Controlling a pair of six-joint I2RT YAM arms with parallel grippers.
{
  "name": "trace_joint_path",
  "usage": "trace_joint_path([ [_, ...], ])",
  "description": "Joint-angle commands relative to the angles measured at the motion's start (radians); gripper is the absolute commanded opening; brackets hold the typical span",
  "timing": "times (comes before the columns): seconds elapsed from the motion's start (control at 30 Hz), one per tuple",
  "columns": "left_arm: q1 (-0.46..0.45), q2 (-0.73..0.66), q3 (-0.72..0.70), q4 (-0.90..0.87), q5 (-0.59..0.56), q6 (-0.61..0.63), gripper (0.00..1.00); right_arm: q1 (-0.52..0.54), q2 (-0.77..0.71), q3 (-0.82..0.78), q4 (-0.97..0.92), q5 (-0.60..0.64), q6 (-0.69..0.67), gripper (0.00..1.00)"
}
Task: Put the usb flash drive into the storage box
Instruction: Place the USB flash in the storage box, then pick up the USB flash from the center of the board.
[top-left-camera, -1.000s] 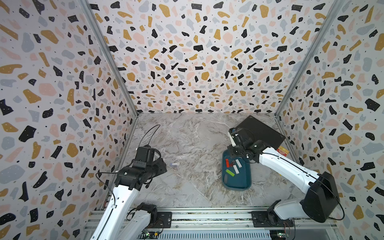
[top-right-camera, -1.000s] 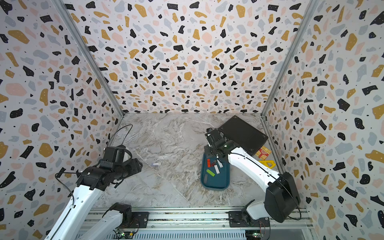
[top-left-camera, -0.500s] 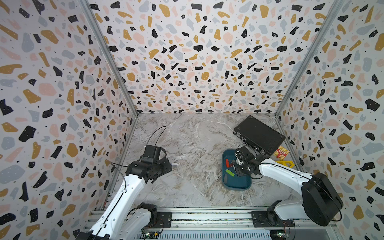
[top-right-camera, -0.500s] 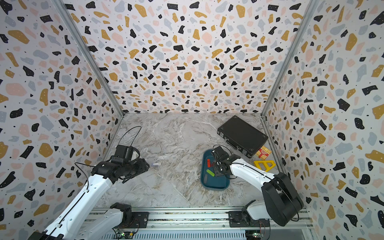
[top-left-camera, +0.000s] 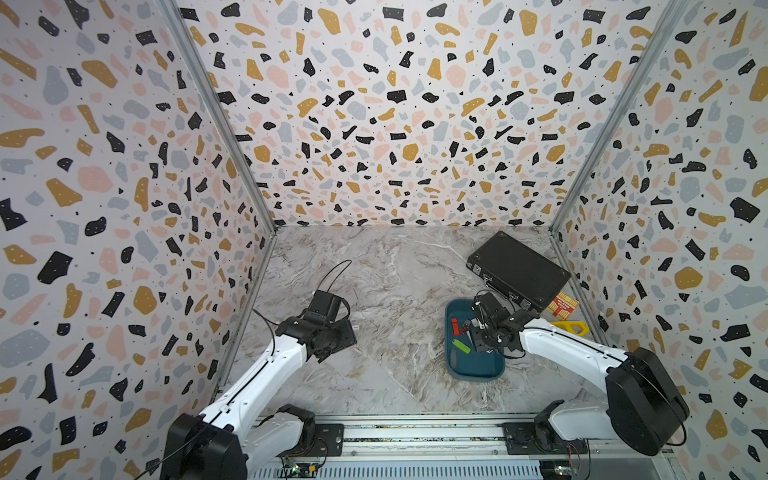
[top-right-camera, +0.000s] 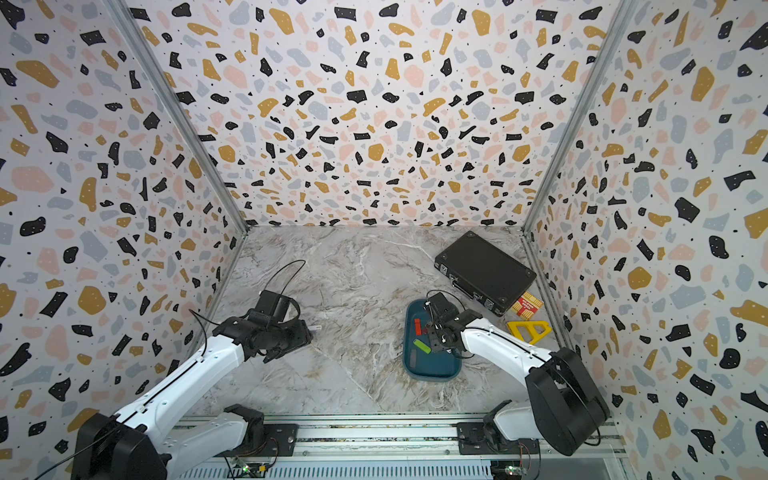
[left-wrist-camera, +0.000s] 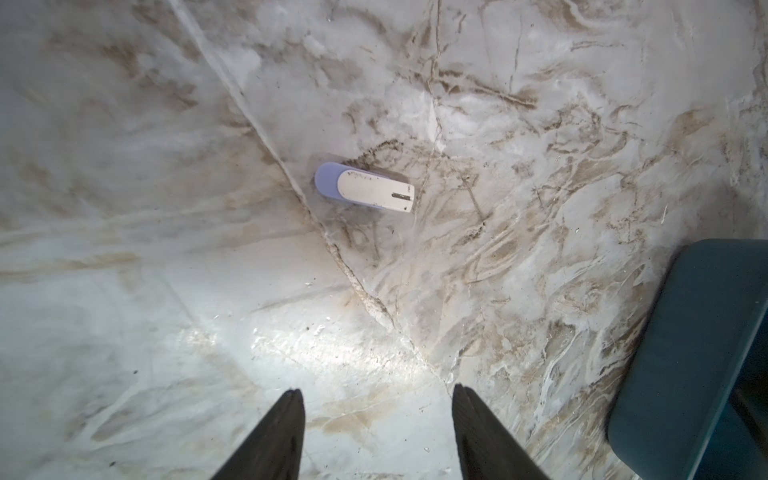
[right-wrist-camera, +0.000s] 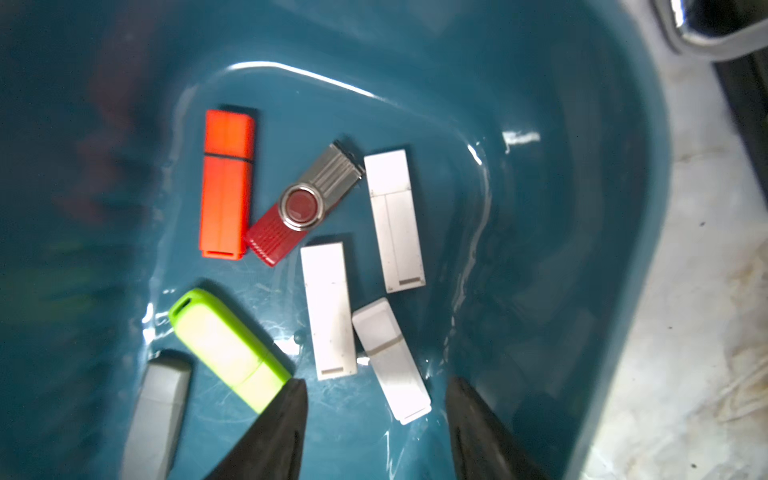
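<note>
In both top views the table (top-left-camera: 395, 270) has bare room in the middle and walls on 3 sides. The storage box (top-left-camera: 478, 368), dark teal with round corners, sits at the right near a black case (top-left-camera: 519, 270). The right arm bends low over it. In the left wrist view a white and purple usb flash drive (left-wrist-camera: 365, 188) lies flat on the table, apart from the box. The left gripper (left-wrist-camera: 376, 392) is open and empty. In the right wrist view the right gripper (right-wrist-camera: 376, 386) is open and empty above 7 drives (right-wrist-camera: 226, 185) in the box.
</note>
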Motion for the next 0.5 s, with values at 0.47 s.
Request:
trace_joint_path([
  [0.47, -0.063, 0.350, 0.079, 0.220, -0.088, -0.104, 0.62, 0.000, -0.155, 0.012, 0.030, -0.073, -0.053, 0.59],
])
